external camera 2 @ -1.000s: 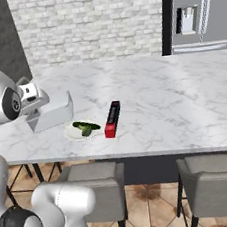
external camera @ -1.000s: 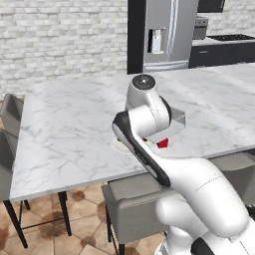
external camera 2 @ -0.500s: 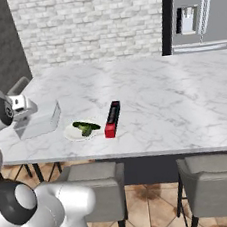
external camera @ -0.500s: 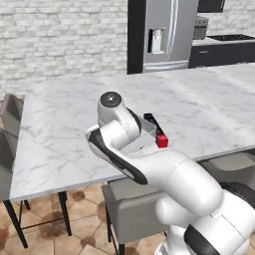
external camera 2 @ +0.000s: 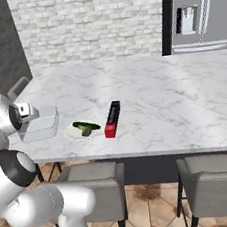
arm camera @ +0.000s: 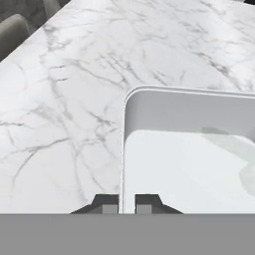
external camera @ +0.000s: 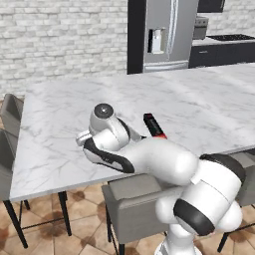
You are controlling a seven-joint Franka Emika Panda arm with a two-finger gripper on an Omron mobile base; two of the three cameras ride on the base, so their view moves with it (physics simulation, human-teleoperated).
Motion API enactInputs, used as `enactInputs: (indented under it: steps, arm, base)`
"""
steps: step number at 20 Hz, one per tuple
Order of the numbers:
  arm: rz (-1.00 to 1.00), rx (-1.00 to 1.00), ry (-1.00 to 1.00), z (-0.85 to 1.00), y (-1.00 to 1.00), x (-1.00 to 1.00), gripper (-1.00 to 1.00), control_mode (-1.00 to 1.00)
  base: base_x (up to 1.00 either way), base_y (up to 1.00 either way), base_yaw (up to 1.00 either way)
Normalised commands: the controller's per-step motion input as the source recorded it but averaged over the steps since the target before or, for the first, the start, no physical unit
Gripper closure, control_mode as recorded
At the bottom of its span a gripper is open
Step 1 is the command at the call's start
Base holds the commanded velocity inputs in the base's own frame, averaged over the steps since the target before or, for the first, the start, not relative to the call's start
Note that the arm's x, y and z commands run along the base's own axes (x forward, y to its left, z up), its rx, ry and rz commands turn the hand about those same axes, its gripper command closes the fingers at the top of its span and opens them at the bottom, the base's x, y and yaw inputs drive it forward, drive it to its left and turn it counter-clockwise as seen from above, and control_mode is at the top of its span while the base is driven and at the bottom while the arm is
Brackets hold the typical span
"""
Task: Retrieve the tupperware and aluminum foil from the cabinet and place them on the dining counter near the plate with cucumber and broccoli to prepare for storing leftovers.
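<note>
The pale grey tupperware (arm camera: pixel 189 149) is held low over the white marble dining counter (external camera 2: pixel 174 103), just left of the plate (external camera 2: pixel 73 135). My gripper (arm camera: pixel 127 204) is shut on the box's near wall, one fingertip on each side of the rim. In the right base view the gripper (external camera 2: pixel 29 119) meets the tupperware (external camera 2: pixel 40 127) at the counter's left front corner. On the plate lies the dark green cucumber (external camera 2: pixel 85 125). Right of the plate lies the black aluminum foil carton (external camera 2: pixel 112 119) with its red end toward the front edge; the left base view shows the foil carton (external camera: pixel 154 127) beyond my arm.
Grey stools (external camera 2: pixel 93 181) (external camera 2: pixel 214 178) stand under the counter's front edge, with more chairs (external camera: pixel 10 114) at its left end. A steel fridge (external camera 2: pixel 194 15) and a brick wall are behind. Bare marble (arm camera: pixel 74 74) spreads left of the box.
My arm has swung left and down, carrying the tupperware toward the counter just left of the plate. The foil and plate have not moved.
</note>
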Motion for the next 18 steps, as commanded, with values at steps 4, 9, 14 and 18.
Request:
enactInputs:
  steps: [4,9,14,18]
  arm:
    - [0.0,0.0,0.04,-0.35,0.76,0.48,1.0,-1.0]
    - [0.0,0.0,0.11,-0.38,0.42,0.52,1.0,-1.0]
    - [0.0,0.0,0.11,-0.52,0.2,0.65,1.0,-1.0]
    - [0.0,0.0,0.07,-0.78,0.34,0.55,1.0,-1.0]
  base:
    - [0.0,0.0,0.0]
    - [0.0,0.0,0.0]
    - [0.0,0.0,0.0]
    - [0.0,0.0,0.0]
